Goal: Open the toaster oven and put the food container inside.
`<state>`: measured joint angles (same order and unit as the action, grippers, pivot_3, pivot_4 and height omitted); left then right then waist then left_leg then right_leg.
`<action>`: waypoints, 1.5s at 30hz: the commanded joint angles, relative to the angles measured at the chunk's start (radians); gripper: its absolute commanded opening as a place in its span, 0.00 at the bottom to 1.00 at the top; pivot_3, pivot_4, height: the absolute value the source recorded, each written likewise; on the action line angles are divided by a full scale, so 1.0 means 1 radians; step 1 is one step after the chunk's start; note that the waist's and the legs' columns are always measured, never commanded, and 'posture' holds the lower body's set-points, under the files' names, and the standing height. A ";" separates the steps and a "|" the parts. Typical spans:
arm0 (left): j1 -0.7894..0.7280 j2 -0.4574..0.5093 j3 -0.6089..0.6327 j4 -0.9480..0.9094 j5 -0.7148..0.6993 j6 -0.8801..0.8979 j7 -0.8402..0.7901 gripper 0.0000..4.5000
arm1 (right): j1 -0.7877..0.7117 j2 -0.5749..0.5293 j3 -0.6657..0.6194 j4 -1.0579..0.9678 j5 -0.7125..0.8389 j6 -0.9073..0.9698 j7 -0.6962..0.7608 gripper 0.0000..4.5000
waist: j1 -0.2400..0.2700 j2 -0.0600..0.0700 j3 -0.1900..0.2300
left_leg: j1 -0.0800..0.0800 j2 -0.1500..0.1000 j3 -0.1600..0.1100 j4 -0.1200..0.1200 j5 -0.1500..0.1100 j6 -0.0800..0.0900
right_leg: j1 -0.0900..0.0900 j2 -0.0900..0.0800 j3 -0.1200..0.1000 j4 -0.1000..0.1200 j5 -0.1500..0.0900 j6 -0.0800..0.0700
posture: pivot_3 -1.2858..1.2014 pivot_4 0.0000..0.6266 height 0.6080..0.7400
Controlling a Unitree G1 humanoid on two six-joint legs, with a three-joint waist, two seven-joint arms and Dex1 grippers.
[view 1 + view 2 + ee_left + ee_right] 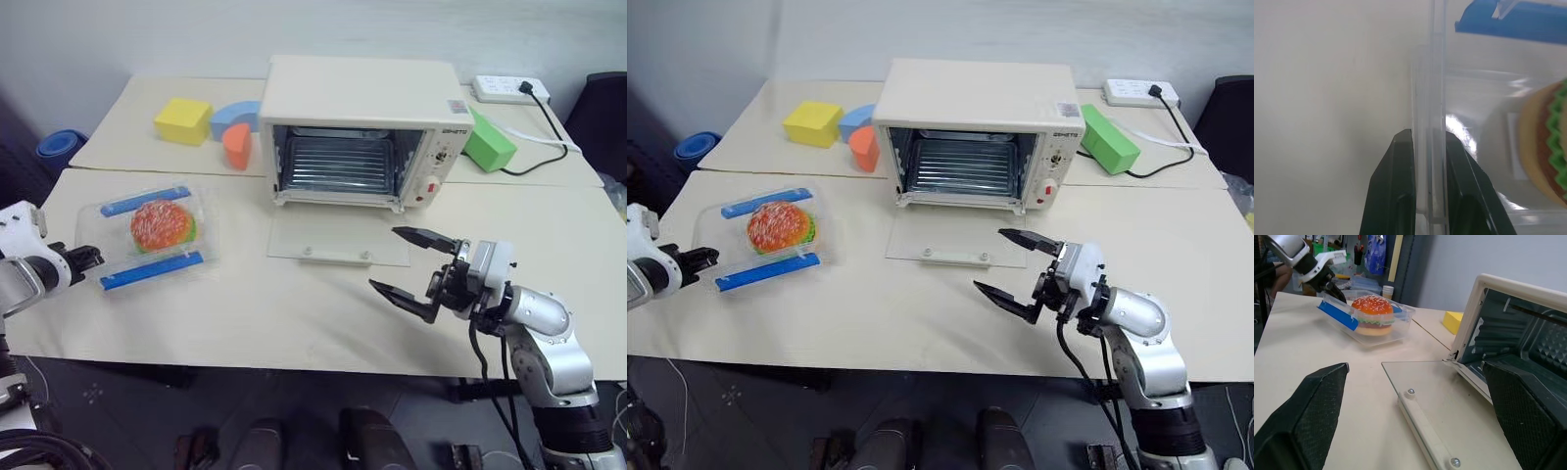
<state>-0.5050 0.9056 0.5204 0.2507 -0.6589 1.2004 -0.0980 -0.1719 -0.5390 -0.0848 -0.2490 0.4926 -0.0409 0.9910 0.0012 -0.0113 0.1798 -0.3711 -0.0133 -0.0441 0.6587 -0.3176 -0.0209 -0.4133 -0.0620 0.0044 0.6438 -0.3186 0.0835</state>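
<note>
Pinching the thin clear rim of the food container (149, 237) between the left tool (86, 260) fingers; likely light, stiff, slippery plastic, flexing at that edge. Right tool (407, 262) hanging spread wide, toaster oven (361, 132) beyond, gaping, door down on the table (294, 313)

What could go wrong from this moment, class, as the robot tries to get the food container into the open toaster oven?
1. The left gripper pinches only the thin end wall of the food container; lifted from one edge, the box may tilt or slip out.
2. The glass door lies flat on the table before the toaster oven; a low carry could knock it.
3. The right gripper, open, hovers beside that door and might block the path.
</note>
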 commanded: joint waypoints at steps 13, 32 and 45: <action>-0.401 -0.184 -0.269 -0.262 -0.054 0.240 -0.151 0.06 | 0.151 -0.040 -0.141 -0.090 -0.007 -0.033 -0.064 1.00 | -0.001 0.000 0.000 | 0.000 -0.001 0.001 0.001 0.000 0.001 | 0.000 0.000 0.001 0.002 0.000 0.000 | 0.52 0.24 1.00; -0.447 -0.611 -0.333 -0.195 0.177 0.114 0.045 0.48 | 0.372 -0.013 -0.239 -0.245 -0.006 -0.029 -0.180 1.00 | 0.003 -0.001 0.000 | 0.000 -0.001 0.003 0.004 0.001 0.000 | 0.000 0.001 0.002 0.004 0.000 0.001 | 0.52 0.24 1.00; -0.181 -0.191 -0.367 -0.287 0.142 -0.326 -0.652 0.76 | 0.288 -0.141 -0.078 -0.307 0.047 0.289 -0.177 0.74 | -0.014 0.000 0.000 | 0.002 0.001 0.004 0.002 0.002 -0.003 | 0.000 0.003 0.002 0.003 0.000 0.001 | 0.52 0.24 1.00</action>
<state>-0.7311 0.6613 0.1716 0.0006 -0.5181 1.0060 -0.5649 0.1446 -0.6651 -0.1998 -0.5260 0.5510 0.2059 0.8204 -0.0133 -0.0116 0.1800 -0.3686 -0.0123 -0.0404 0.6605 -0.3155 -0.0238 -0.4130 -0.0590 0.0065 0.6467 -0.3190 0.0836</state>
